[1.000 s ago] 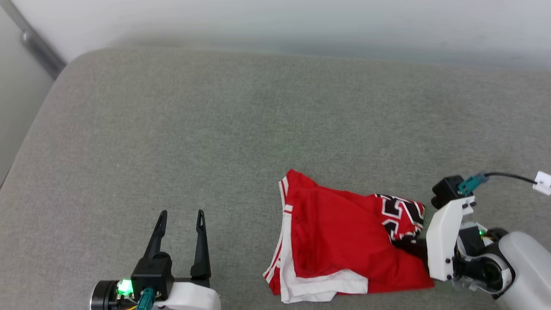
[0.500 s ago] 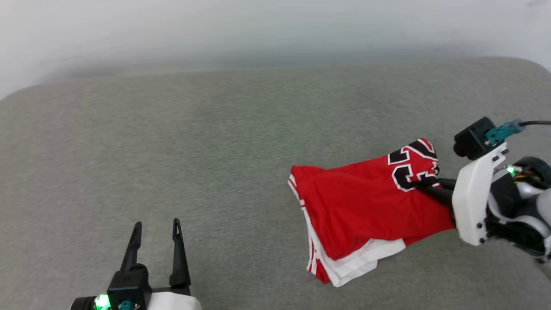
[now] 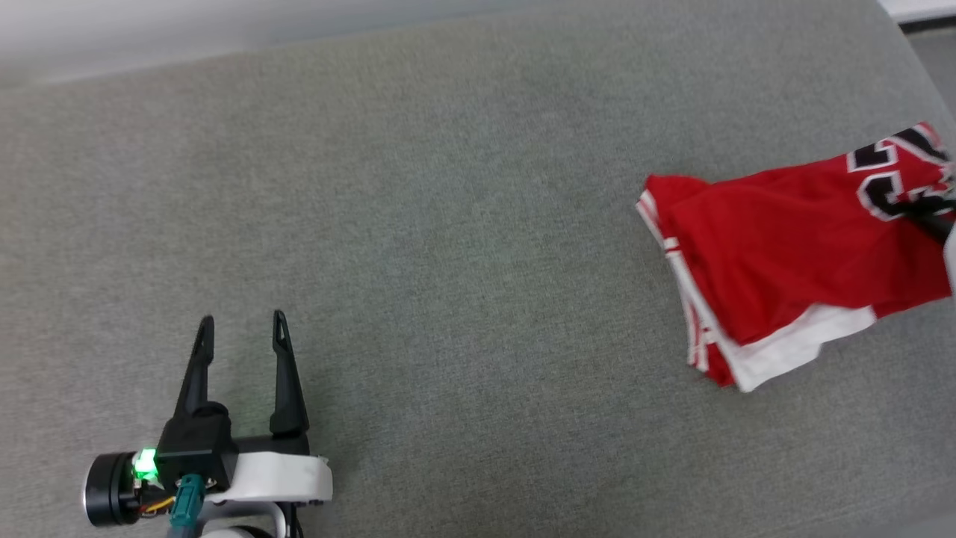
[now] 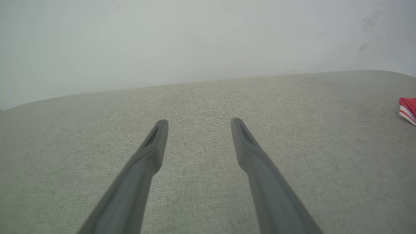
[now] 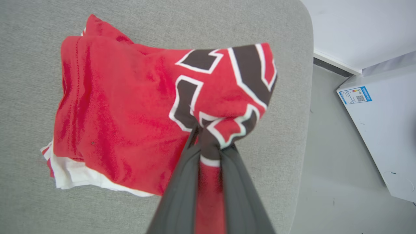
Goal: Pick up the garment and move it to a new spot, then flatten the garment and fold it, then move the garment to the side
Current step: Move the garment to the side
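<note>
— Grey upholstered cushion (image 3: 448,224), entry one. Setting?
— Spans the head view. Pale wall (image 4: 162,39) behind at 12 o'clock. In the right wrist view, grey floor (image 5: 325,162) and a white box (image 5: 383,136) lie past its rounded corner.
— Entry two, garment (image 3: 784,254)?
— Red with white trim, folded in layers, its right end lifted by the right gripper, at 3 o'clock near that corner.
— Entry three, right gripper (image 5: 211,146)?
— Fingers pinched tight on the black-numeral fold, red cloth squeezed between them.
— Entry four, left gripper (image 3: 241,320)?
— At 7 o'clock, fingers spread wide, holding nothing, well apart from the garment.
</note>
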Robot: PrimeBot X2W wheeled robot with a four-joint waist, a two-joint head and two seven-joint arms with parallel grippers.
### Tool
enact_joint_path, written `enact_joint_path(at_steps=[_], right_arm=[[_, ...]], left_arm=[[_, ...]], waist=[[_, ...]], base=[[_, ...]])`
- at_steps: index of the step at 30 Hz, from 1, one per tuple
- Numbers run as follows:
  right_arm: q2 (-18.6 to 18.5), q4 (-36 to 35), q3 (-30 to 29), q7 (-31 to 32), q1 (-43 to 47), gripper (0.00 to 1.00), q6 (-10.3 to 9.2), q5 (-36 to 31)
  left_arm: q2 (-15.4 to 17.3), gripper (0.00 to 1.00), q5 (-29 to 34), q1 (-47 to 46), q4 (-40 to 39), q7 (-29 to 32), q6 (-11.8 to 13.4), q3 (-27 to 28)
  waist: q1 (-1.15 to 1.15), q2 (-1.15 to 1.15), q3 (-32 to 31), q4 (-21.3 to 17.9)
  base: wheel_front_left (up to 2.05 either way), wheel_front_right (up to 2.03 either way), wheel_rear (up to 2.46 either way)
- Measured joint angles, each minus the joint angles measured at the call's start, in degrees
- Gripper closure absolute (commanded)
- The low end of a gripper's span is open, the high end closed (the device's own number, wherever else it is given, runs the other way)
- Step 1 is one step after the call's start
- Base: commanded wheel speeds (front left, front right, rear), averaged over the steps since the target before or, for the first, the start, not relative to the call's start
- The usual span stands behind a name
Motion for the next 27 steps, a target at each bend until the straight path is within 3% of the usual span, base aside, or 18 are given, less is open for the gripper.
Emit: enact_joint_path(at_steps=[15, 22, 23, 24, 27], right_arm=[[-3.92, 19.80, -7.20, -6.91, -7.65, 1.00, 0.02, -5.91], [0.36, 26.53, -9.66, -9.48, -8.76, 1.00, 0.02, -8.04], [1.03, 27.37, -9.88, -9.68, -8.76, 0.38, 0.02, -8.39], [1.52, 28.11, -10.37, -10.55, -8.79, 0.00, 0.02, -9.04], [2.16, 30.80, -12.14, -13.97, -9.66, 0.00, 0.02, -12.39]], left_arm=[[0.37, 0.00, 1.69, -4.68, -3.39, 0.00, -0.11, -0.78], [0.55, 0.00, 1.76, -5.68, -3.35, 0.00, 0.32, -1.46], [0.57, 0.00, 1.72, -5.77, -3.26, 0.00, 0.36, -1.54], [0.56, 0.00, 1.67, -5.78, -3.13, 0.00, 0.40, -1.64], [0.47, 0.00, 1.19, -5.49, -2.52, 0.00, 0.77, -2.09]], waist=[[0.00, 0.00, 11.14, -0.79], [0.00, 0.00, 12.62, -0.11], [0.00, 0.00, 12.29, -0.06], [0.00, 0.00, 11.86, -0.01], [0.00, 0.00, 10.10, 0.27]], base=[[0.00, 0.00, 0.00], [0.00, 0.00, 0.00], [0.00, 0.00, 0.00], [0.00, 0.00, 0.00], [0.00, 0.00, 0.00]])
